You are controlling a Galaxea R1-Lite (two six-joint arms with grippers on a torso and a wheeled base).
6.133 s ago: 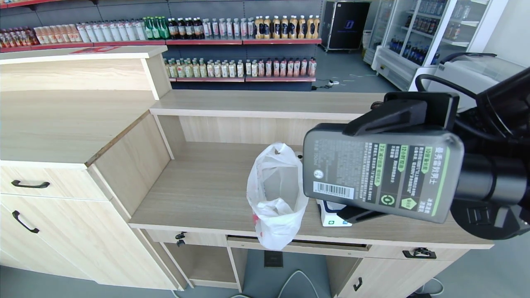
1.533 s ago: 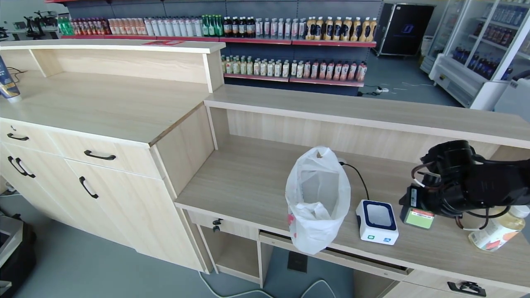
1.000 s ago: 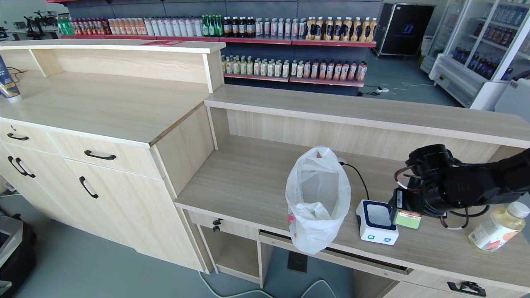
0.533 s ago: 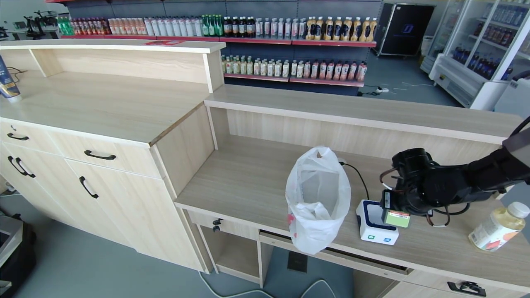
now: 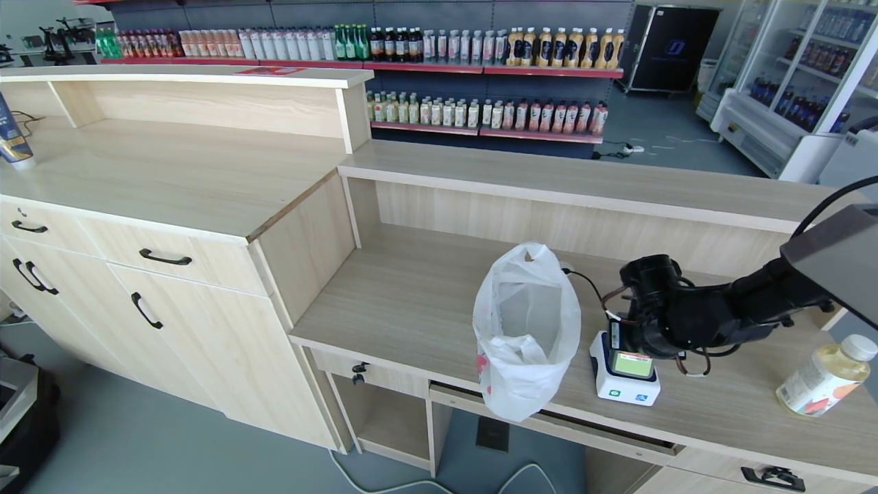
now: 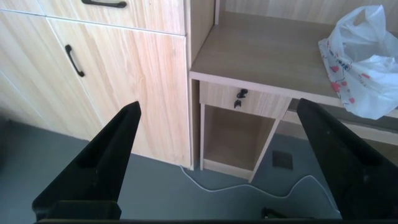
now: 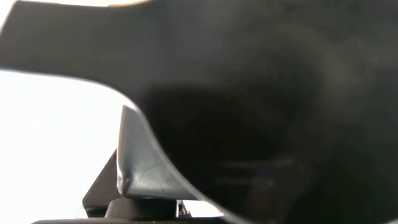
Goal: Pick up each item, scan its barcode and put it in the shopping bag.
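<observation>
Right jaws tight on item (image 5: pixel 632 363) over scanner (image 5: pixel 623 394).

A small shop, seen from behind its wooden checkout counter (image 5: pixel 425 309). Red shelves of bottled drinks (image 5: pixel 439 48) line the back wall at twelve o'clock; glass-door drink coolers (image 5: pixel 775 75) stand at two o'clock. A barcode scanner (image 5: pixel 617 393) and plastic shopping bag (image 5: pixel 525 329) sit on the counter.

Your right arm (image 5: pixel 713 319) is matte black with rounded joints, thin cables (image 5: pixel 680 365) looping at its wrist; your left tool (image 6: pixel 217 106) has two black wedge-shaped fingers (image 6: pixel 93 168).
</observation>
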